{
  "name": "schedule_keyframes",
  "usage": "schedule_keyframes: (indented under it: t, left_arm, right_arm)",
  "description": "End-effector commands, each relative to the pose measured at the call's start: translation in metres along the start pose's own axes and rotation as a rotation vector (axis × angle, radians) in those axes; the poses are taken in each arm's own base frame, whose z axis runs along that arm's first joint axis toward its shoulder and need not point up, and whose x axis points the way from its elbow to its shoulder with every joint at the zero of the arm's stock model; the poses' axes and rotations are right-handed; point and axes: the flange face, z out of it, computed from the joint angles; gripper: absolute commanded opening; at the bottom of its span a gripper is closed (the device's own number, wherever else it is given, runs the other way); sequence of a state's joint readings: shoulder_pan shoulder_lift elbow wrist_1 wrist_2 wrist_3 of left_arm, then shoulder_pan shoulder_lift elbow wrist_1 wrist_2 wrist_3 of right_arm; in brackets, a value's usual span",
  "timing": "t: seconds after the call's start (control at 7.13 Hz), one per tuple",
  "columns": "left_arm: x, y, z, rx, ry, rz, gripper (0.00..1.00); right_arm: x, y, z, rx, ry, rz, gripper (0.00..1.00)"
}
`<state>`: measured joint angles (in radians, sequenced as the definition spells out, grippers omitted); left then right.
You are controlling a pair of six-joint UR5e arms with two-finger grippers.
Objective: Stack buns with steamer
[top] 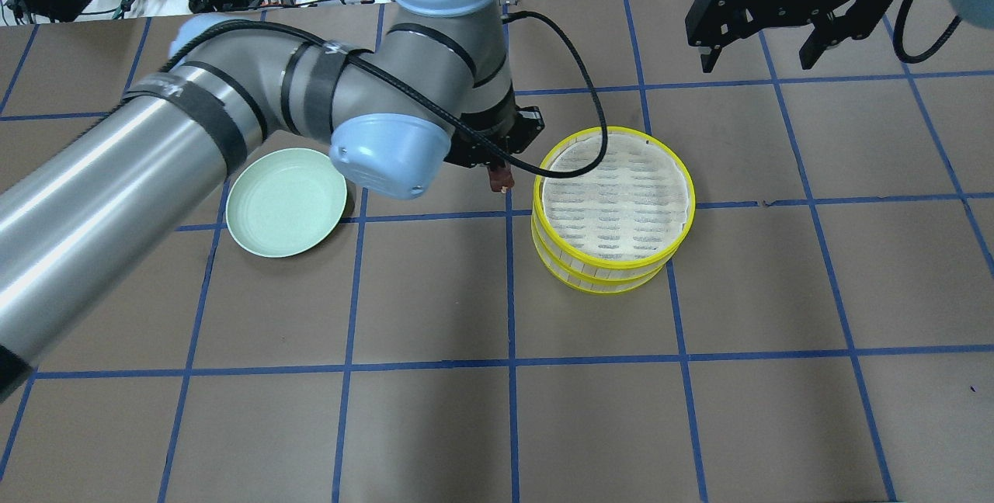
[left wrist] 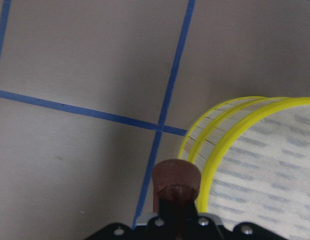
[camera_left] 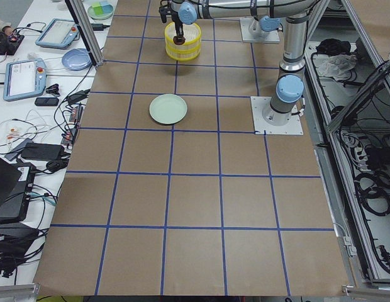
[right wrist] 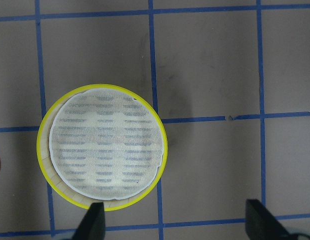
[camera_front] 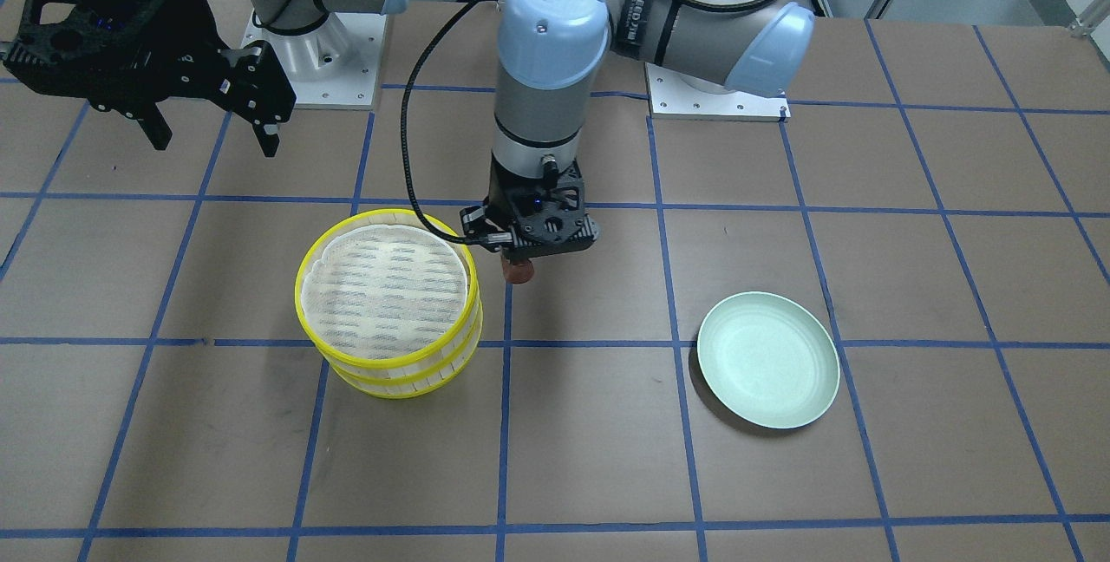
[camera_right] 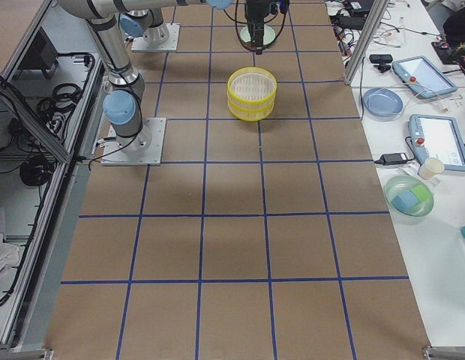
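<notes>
The two steamer trays point(top: 613, 208) stand stacked, yellow rims one over the other; the top tray's striped floor point(camera_front: 386, 289) is bare. They also show in the right wrist view point(right wrist: 102, 147) and the left wrist view point(left wrist: 255, 165). My left gripper point(camera_front: 520, 271) is shut on the dark reddish-brown bun point(left wrist: 176, 179), held above the table just beside the stack's rim point(top: 501, 177). My right gripper point(top: 765, 60) is open and empty, raised behind the stack. The cream-white bun is not visible in any view.
A pale green plate point(camera_front: 768, 360) lies on the table on my left side, empty; it also shows in the overhead view point(top: 286, 202). Blue tape lines grid the brown table. Side tables with tablets and bowls point(camera_right: 409, 196) flank the table's far edge.
</notes>
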<state>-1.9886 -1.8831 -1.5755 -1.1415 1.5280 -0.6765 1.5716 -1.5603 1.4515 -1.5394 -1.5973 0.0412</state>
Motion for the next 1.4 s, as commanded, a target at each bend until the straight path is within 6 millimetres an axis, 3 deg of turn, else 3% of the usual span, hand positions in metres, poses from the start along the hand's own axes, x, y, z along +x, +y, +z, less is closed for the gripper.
schedule_keyframes:
  t: [0.0, 0.14, 0.28, 0.42, 0.56, 0.7, 1.26]
  left_arm:
    - [0.041, 0.032, 0.03, 0.0, 0.025, -0.08, 0.0]
    - [0.05, 0.034, 0.04, -0.021, 0.071, -0.119, 0.0]
    - [0.054, 0.034, 0.049, -0.03, 0.079, -0.132, 0.19]
    - [0.054, 0.033, 0.045, -0.018, 0.086, -0.122, 0.62]
    - [0.055, 0.032, 0.045, -0.01, 0.097, -0.13, 0.85]
    - [0.056, 0.032, 0.046, -0.009, 0.1, -0.133, 0.92]
    - [0.055, 0.032, 0.045, -0.005, 0.097, -0.124, 0.93]
  right_arm:
    - [-0.002, 0.003, 0.002, -0.024, -0.009, -0.001, 1.0]
    - [-0.002, 0.003, 0.002, -0.022, -0.007, -0.003, 1.0]
    - [-0.002, 0.003, 0.003, -0.024, -0.004, -0.001, 1.0]
    - [-0.001, 0.003, 0.003, -0.024, -0.001, -0.001, 1.0]
    - [-0.001, 0.003, 0.004, -0.025, -0.001, 0.0, 1.0]
    - [-0.001, 0.003, 0.003, -0.024, -0.001, -0.003, 1.0]
    - [-0.001, 0.003, 0.004, -0.025, -0.001, -0.004, 1.0]
